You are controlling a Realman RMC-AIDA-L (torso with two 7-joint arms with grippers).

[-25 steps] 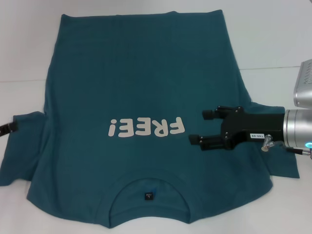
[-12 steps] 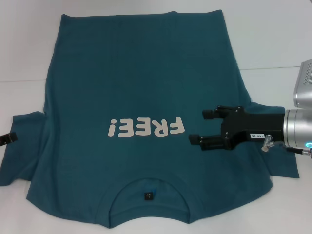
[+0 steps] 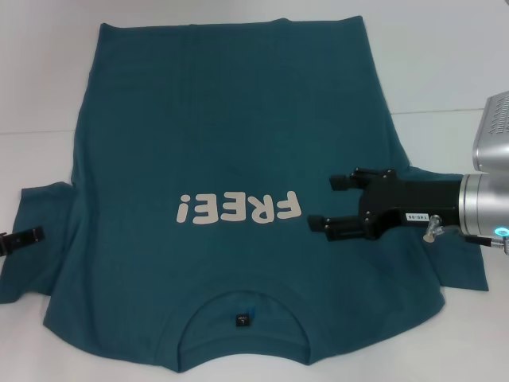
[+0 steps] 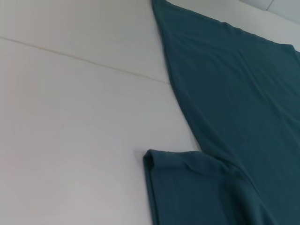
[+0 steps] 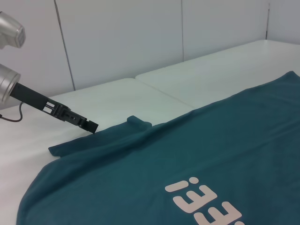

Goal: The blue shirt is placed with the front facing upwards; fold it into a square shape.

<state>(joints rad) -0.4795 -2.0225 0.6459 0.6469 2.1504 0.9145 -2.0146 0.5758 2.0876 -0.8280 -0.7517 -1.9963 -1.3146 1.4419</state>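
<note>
The blue shirt (image 3: 231,119) lies spread flat on the white table with its front up. Its neck (image 3: 242,318) is nearest me and the white "FREE!" lettering (image 3: 238,208) reads upside down. My right gripper (image 3: 324,204) hovers open just right of the lettering, above the chest, holding nothing. My left gripper (image 3: 28,235) reaches in from the left edge at the shirt's left sleeve (image 3: 36,239). The right wrist view shows the left gripper (image 5: 89,125) low by that sleeve (image 5: 93,140). The left wrist view shows the sleeve (image 4: 187,187) and the shirt's side edge (image 4: 178,93).
The white table (image 3: 445,64) has a seam line (image 3: 453,110) running across it. Bare tabletop lies to both sides of the shirt and beyond its hem. Pale wall panels (image 5: 117,37) stand behind the table in the right wrist view.
My left gripper has moved down at the left sleeve. The right gripper has barely shifted. The shirt lies as before.
</note>
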